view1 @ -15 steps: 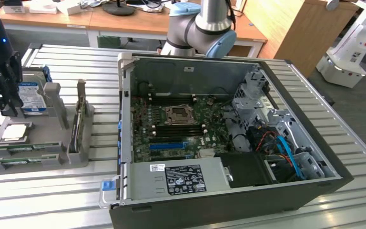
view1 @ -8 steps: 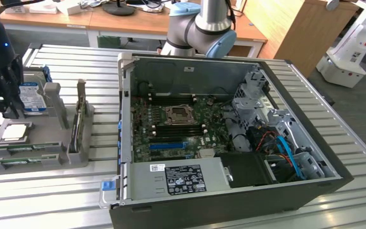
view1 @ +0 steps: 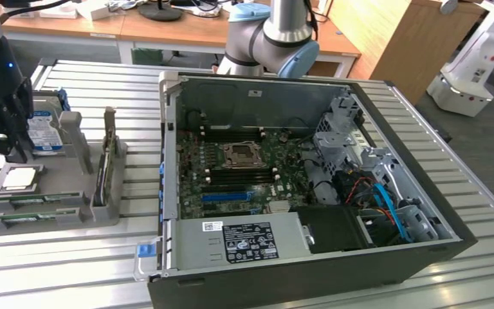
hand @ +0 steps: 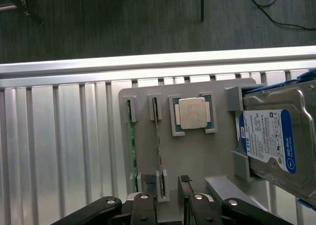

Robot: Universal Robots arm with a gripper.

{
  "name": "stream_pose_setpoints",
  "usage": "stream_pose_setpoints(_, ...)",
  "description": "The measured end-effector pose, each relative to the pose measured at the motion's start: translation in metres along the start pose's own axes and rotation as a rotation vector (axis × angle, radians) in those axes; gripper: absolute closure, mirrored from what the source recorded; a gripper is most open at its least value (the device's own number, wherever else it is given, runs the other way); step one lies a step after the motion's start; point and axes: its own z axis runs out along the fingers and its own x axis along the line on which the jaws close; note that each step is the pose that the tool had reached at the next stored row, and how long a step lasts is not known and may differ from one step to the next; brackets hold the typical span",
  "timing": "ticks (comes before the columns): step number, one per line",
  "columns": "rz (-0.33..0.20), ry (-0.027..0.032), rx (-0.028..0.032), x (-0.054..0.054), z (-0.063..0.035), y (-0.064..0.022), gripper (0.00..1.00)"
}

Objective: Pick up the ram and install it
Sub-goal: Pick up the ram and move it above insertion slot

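Ram (hand: 158, 136), a long, thin green circuit-board stick, stands on edge in a narrow slot of a flat grey plastic tray (hand: 212, 156), and we see it in the wrist view running straight away from the black two-fingered claw (hand: 168, 198). The claw is spread wide and empty, with the stick's near end lined up between its fingers, closer to one. We judge the claw to be above the stick and not touching it. We judge the stick light and stiff but fragile: thin enough to crack if twisted, with bare chips on its faces. We would pinch it gently by its two flat faces just under the upper edge, near mid-length so that it hangs level.

Just beside it a second green stick (hand: 130, 141) stands in a parallel slot. On its other side lies a square silver processor (hand: 192, 113), and beyond that a silver hard drive with a blue label (hand: 269, 141). The tray rests on a ribbed aluminium counter (hand: 59, 136), near its edge on the exterior view's left. In the exterior view the wrist hangs over the tray with the fingers pointing down, while the grey arm (view1: 273, 32) with pale blue joint caps rises behind an open black computer case (view1: 333, 277) towards the counter's far edge.
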Motion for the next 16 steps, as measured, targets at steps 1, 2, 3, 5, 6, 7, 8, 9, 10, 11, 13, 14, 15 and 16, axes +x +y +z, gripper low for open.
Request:
stream_pose_setpoints(1,0.0,0.0,0.0,0.0,0.0008,-0.0001,0.69)
stream_pose_setpoints(2,0.0,0.0,0.0,0.0,0.0017,-0.0001,0.69)
stream_pose_setpoints(3,0.0,0.0001,0.0,0.0,0.0025,-0.0001,0.69)
stream_pose_setpoints(5,0.0,0.0,0.0,0.0,0.0043,-0.0002,0.69)
stream_pose_setpoints(6,0.0,0.0,0.0,0.0,0.0051,-0.0003,0.69)
stream_pose_setpoints(7,0.0,0.0,0.0,0.0,0.006,-0.0003,0.69)
stream_pose_setpoints(8,0.0,0.0,0.0,0.0,0.007,-0.0003,0.69)
stream_pose_setpoints(9,0.0,0.0,0.0,0.0,0.008,-0.0004,0.69)
stream_pose_setpoints(10,0.0,0.0,0.0,0.0,0.009,-0.0004,0.69)
stream_pose_setpoints(11,0.0,0.0,0.0001,0.0,0.0101,-0.0005,0.69)
stream_pose_setpoints(13,0.0,0.0,0.0001,0.0,0.0122,-0.0006,0.69)
stream_pose_setpoints(14,0.0,-0.0001,0.0001,0.0,0.0132,-0.0006,0.69)
stream_pose_setpoints(15,0.0,0.0,0.0,0.0,0.0142,-0.0007,0.69)
stream_pose_setpoints(16,0.0,0.0,0.0,0.0,0.0152,-0.0007,0.69)
